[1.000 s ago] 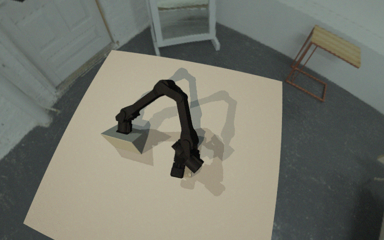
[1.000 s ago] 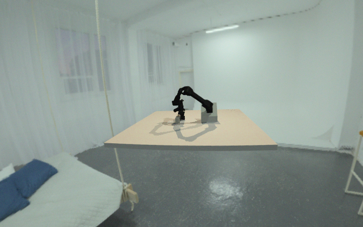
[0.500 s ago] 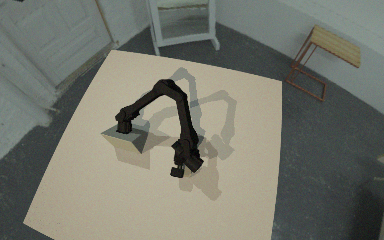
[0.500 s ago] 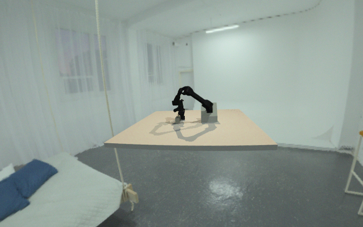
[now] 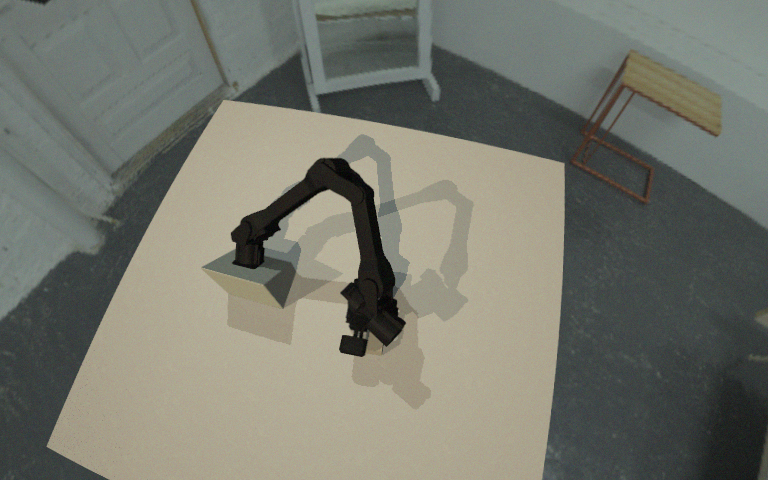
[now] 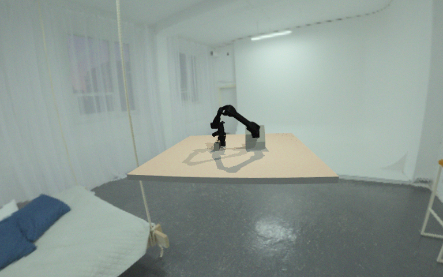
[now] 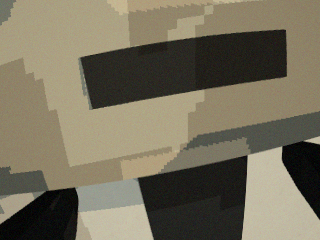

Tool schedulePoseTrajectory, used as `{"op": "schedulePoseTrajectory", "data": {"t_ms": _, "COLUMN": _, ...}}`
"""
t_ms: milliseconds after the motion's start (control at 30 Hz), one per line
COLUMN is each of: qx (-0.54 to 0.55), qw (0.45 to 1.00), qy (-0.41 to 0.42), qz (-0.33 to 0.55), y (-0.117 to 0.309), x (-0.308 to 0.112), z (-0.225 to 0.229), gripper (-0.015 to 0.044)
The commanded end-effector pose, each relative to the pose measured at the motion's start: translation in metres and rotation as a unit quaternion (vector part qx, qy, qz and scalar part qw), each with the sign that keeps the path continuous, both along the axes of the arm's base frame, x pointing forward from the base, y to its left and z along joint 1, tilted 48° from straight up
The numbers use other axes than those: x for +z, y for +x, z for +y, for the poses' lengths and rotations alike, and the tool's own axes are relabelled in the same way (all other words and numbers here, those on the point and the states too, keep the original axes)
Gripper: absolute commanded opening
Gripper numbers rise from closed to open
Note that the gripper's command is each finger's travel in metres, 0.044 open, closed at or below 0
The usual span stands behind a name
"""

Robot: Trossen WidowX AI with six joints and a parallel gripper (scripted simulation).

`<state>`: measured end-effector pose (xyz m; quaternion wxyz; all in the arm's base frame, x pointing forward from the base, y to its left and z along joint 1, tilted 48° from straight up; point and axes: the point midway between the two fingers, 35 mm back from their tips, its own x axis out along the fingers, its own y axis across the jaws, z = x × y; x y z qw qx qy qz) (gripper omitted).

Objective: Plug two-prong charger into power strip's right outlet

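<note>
The power strip (image 5: 376, 346) (image 6: 217, 146) (image 7: 125, 127) is a beige box that fills much of the wrist view, with a dark rectangle on its near face. My gripper (image 6: 222, 143) (image 7: 183, 172) is open and low beside the box, with its fingers spread wide. The dark block of the charger (image 7: 195, 210) lies between the spread fingers, against the box's edge in the wrist view, with a gap on each side. The prongs and outlets are hidden, so how deep the prongs sit cannot be told.
The arm's base stands on a grey block (image 5: 249, 277) (image 6: 255, 143) on the beige table (image 5: 464, 396) (image 6: 277, 168). The arm arches from it to the power strip. Shadows of the arm fall across the table.
</note>
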<state>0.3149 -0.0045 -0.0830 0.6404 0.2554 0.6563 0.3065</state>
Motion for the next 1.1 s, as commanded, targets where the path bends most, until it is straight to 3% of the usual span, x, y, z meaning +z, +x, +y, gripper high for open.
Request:
{"op": "schedulePoseTrajectory", "data": {"t_ms": 0, "qx": 0.000, "qw": 1.000, "qy": 0.002, "qz": -0.003, "y": -0.002, "x": 0.001, "z": 0.000, "gripper": 0.0440}}
{"op": "schedulePoseTrajectory", "data": {"t_ms": 1067, "qx": -0.002, "qw": 1.000, "qy": 0.002, "qz": -0.008, "y": -0.021, "x": -0.002, "z": -0.001, "gripper": 0.0440}}
